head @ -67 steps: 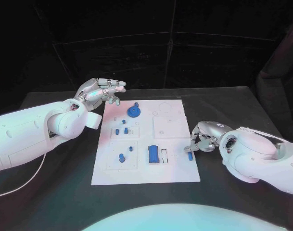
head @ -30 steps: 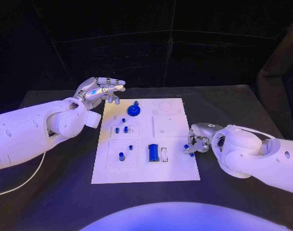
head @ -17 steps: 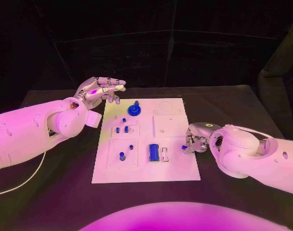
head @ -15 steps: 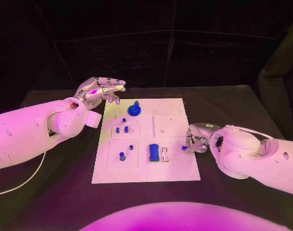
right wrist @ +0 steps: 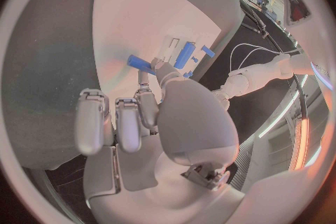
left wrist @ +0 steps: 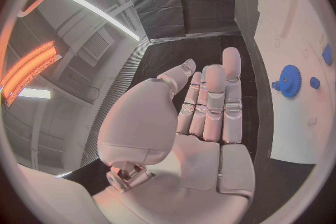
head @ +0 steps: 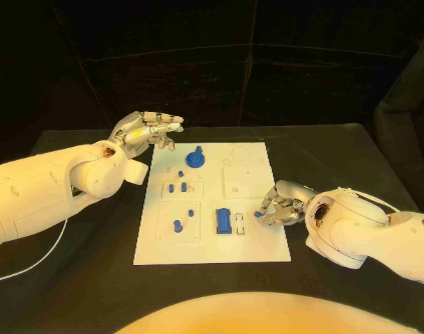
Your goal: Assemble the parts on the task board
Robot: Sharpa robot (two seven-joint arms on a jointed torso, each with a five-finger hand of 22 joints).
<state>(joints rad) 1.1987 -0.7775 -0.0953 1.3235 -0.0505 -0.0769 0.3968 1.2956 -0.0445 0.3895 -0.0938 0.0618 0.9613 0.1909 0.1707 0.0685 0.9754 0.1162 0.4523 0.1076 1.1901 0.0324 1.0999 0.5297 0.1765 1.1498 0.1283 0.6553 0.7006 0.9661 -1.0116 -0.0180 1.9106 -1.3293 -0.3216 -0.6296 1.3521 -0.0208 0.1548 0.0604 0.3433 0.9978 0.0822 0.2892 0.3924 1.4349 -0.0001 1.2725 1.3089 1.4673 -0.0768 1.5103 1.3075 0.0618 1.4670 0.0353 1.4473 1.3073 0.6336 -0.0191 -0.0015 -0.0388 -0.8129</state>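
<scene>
The white task board [head: 257, 245] lies mid-table. On it stand a blue gear [head: 195, 160], several small blue pegs [head: 177, 187] and a blue block [head: 222, 220] beside a white slot [head: 240, 223]. My right hand [head: 280, 207] hangs over the board's right side and pinches a small blue peg [head: 259, 215] between thumb and finger; the right wrist view shows that peg [right wrist: 140, 63] at the fingertips above the board [right wrist: 140, 11]. My left hand [head: 147, 131] hovers off the board's far left corner, fingers apart and empty. The left wrist view shows this hand [left wrist: 206, 106] beside the gear [left wrist: 288, 75].
The black table [head: 81, 278] surrounds the board with free room on all sides. A thin white cable [head: 16, 275] trails under my left arm. Black curtains close off the back.
My right hand has moved from the board's right edge inward over the board, toward the slot, carrying the blue peg. The left hand has stayed where it was.
</scene>
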